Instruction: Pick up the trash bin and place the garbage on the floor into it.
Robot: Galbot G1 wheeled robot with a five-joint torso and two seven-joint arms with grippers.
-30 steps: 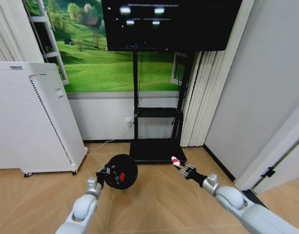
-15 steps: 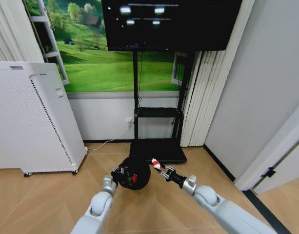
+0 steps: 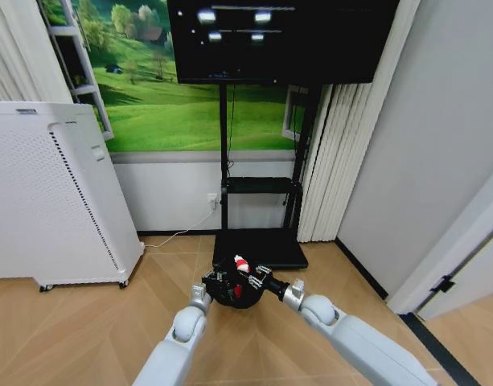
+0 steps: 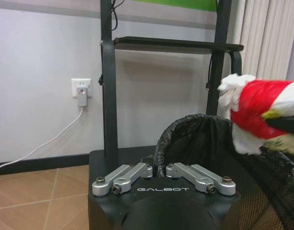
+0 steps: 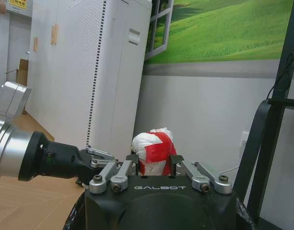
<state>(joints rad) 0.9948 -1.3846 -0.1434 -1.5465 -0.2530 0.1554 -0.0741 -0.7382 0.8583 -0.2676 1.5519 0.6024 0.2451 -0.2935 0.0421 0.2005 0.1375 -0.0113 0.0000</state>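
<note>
One trash bin (image 3: 232, 291), two grippers: left gripper (image 3: 215, 283), right gripper (image 3: 252, 277), two pieces of garbage: red-and-white piece (image 3: 241, 263), red piece (image 3: 237, 290), one white perforated cabinet (image 3: 53, 201), one black screen (image 3: 278, 40), one stand (image 3: 259, 209), one wall socket (image 4: 81, 88)

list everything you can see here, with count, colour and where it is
trash bin: one, black, held off the floor at its rim by the left gripper, in front of the TV stand
garbage: one red-and-white piece, in the right gripper over the bin's mouth; another red piece inside the bin
cabinet: one, white perforated, on the left
TV: one, black, on a black stand at the wall
wall mural: one, green meadow, behind the TV
wall socket: one, white, with a white cable plugged in
curtains: two, pale, one right of the stand, one at the far left
left gripper: shut on the bin's rim
right gripper: opening around the garbage
</note>
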